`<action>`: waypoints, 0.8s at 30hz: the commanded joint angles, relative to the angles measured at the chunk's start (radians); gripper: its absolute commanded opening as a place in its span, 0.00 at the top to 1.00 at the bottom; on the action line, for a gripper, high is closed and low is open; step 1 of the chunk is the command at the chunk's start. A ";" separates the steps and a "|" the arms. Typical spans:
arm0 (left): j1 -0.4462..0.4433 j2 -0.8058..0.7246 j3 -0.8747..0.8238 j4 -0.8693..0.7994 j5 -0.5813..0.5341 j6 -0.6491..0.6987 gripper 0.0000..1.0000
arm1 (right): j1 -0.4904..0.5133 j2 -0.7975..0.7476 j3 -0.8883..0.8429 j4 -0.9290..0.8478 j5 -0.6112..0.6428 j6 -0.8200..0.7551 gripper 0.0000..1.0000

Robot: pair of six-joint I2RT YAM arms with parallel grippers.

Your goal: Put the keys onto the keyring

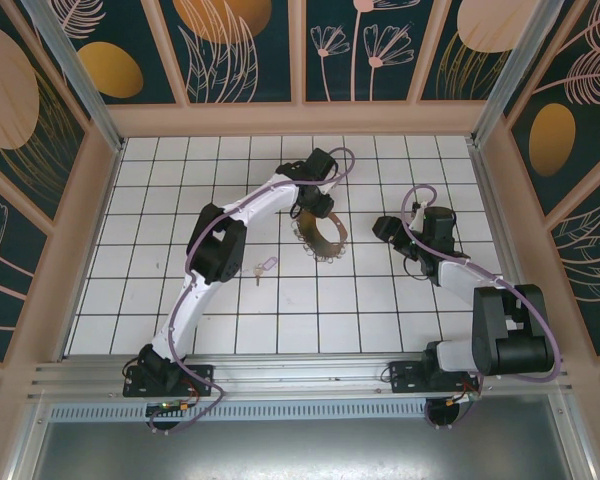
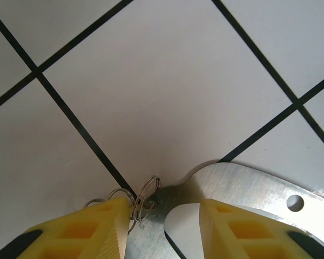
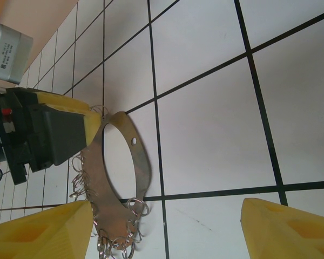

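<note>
The keyring (image 1: 325, 243), a thin brownish metal ring fringed with small wire loops, lies on the white tiles mid-table. My left gripper (image 1: 315, 208) is low over its far rim. In the left wrist view its yellow fingers (image 2: 100, 229) stand open astride the ring's flat band (image 2: 248, 186), the left one touching the wire loops (image 2: 143, 197). The key (image 1: 257, 270), with its lilac tag (image 1: 269, 264), lies loose on the tiles left of the ring. My right gripper (image 1: 383, 228) hovers just right of the keyring (image 3: 146, 172), open wide (image 3: 164, 232) and holding nothing.
Wooden walls (image 1: 80, 230) with dark floral panels enclose the tiled floor (image 1: 380, 310) on three sides. An aluminium rail (image 1: 300, 375) carrying both arm bases runs along the near edge. The left arm's body (image 1: 220, 245) passes close by the key.
</note>
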 commanded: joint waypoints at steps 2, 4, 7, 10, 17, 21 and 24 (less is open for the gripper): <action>0.003 0.022 -0.011 0.013 -0.017 0.018 0.61 | 0.004 -0.004 -0.011 0.019 0.011 -0.015 0.27; 0.002 0.023 -0.016 0.016 -0.019 0.017 0.62 | 0.003 -0.003 -0.011 0.019 0.010 -0.015 0.27; 0.003 0.026 -0.020 0.022 -0.024 0.018 0.62 | 0.003 -0.003 -0.011 0.019 0.009 -0.015 0.27; 0.003 0.029 -0.026 0.025 -0.028 0.020 0.64 | 0.003 -0.005 -0.009 0.019 0.008 -0.016 0.27; 0.003 0.032 -0.028 0.038 -0.036 0.018 0.74 | 0.005 -0.021 -0.006 0.014 -0.007 -0.006 0.27; 0.002 0.025 -0.033 0.048 -0.048 0.021 0.86 | 0.007 -0.044 0.001 -0.004 0.004 0.002 0.26; 0.003 0.002 -0.052 0.067 -0.066 0.026 1.00 | 0.006 -0.056 0.015 -0.025 0.029 0.001 0.23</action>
